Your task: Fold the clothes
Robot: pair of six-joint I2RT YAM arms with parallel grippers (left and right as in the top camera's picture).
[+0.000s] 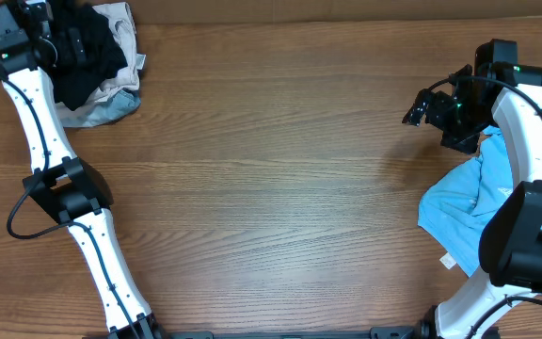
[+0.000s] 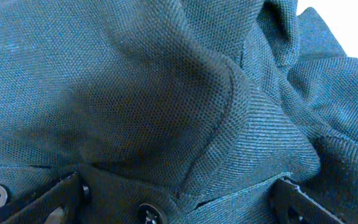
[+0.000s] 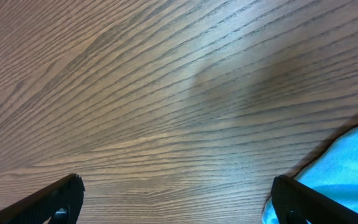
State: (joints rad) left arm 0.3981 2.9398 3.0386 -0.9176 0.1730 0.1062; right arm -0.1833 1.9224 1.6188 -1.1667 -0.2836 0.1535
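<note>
Wood-grain table (image 1: 271,188). Black shirt (image 1: 92,52) lies crumpled in a pile of clothes at the far left corner; left gripper (image 2: 179,202) close over it, fingers spread, nothing pinched. Light blue shirt (image 1: 464,202) bunched at right edge; right gripper (image 3: 176,199) spread wide over bare wood just beside it

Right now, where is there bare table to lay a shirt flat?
The broad middle of the table is bare wood, from the left arm across to the light blue shirt. Crowded: the far left corner, where the dark clothes pile sits, and the right edge, where that blue shirt lies under the right arm.
</note>
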